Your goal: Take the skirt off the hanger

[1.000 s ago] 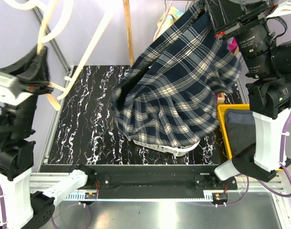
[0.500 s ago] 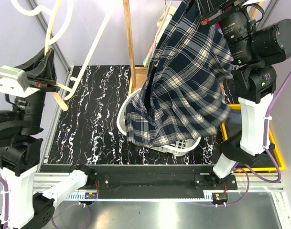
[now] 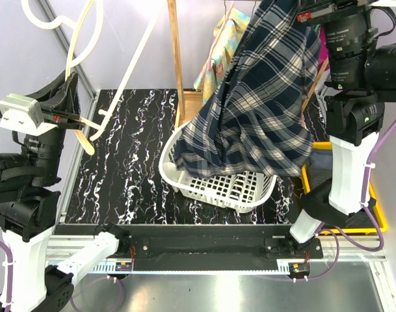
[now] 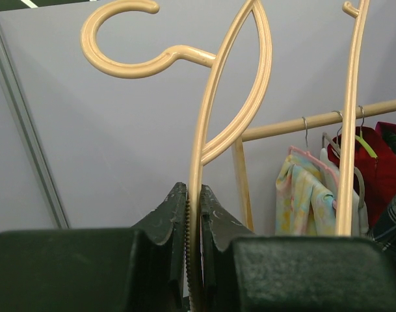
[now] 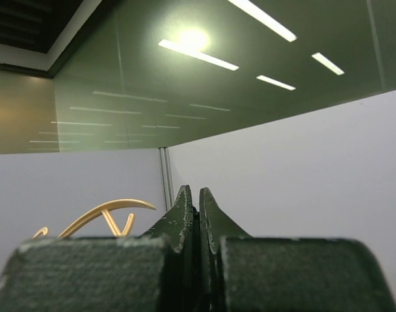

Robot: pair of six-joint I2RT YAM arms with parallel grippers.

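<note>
Two arms well apart: my left gripper [image 4: 192,195] clamps the bare hanger [image 4: 129,70] over the table's left edge. Right gripper [image 5: 192,195], pinched on the skirt [image 3: 256,110], hangs it lengthwise, hem in the air above the basket [image 3: 250,195].

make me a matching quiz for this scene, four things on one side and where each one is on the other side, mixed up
Things:
1. skirt
2. hanger
3. white basket
4. yellow bin

Places:
A. clamped in the left gripper
B. at the right edge of the table
C. hanging from the right gripper
D. on the table, under the skirt

Pairs: 1-C, 2-A, 3-D, 4-B
</note>
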